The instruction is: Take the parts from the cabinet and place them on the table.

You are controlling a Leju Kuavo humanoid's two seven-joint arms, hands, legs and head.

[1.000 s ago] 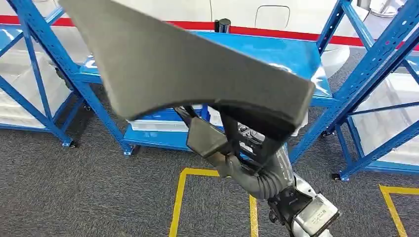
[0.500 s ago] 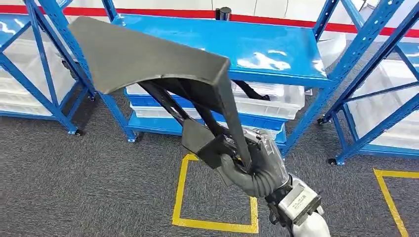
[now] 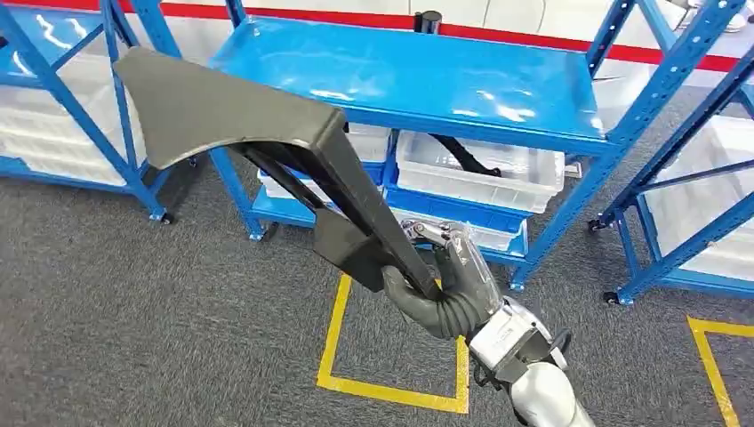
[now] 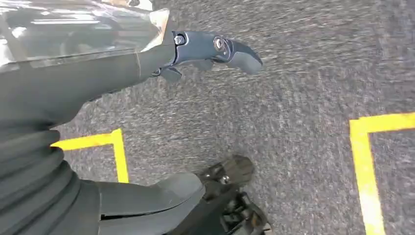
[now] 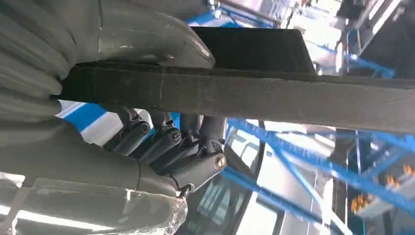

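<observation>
Right robot hand [image 3: 445, 280] wraps tight round the low end of the dark part [image 3: 240, 111], long axis rising up and left toward the blue shelf [image 3: 418, 76]. Left robot hand [image 4: 215, 49] hangs, seemingly empty, over carpet.

Blue rack [image 3: 418, 76]: white bins [image 3: 480, 173] on lower shelves; grey carpet [image 3: 133, 329], yellow tape [image 3: 333, 338].

Count: one dark grey part [image 3: 231, 111]; two hands, right hand [image 3: 440, 285], left hand [image 4: 73, 98]; one blue rack [image 3: 409, 76] central; four white bins [image 3: 480, 173] beneath it
</observation>
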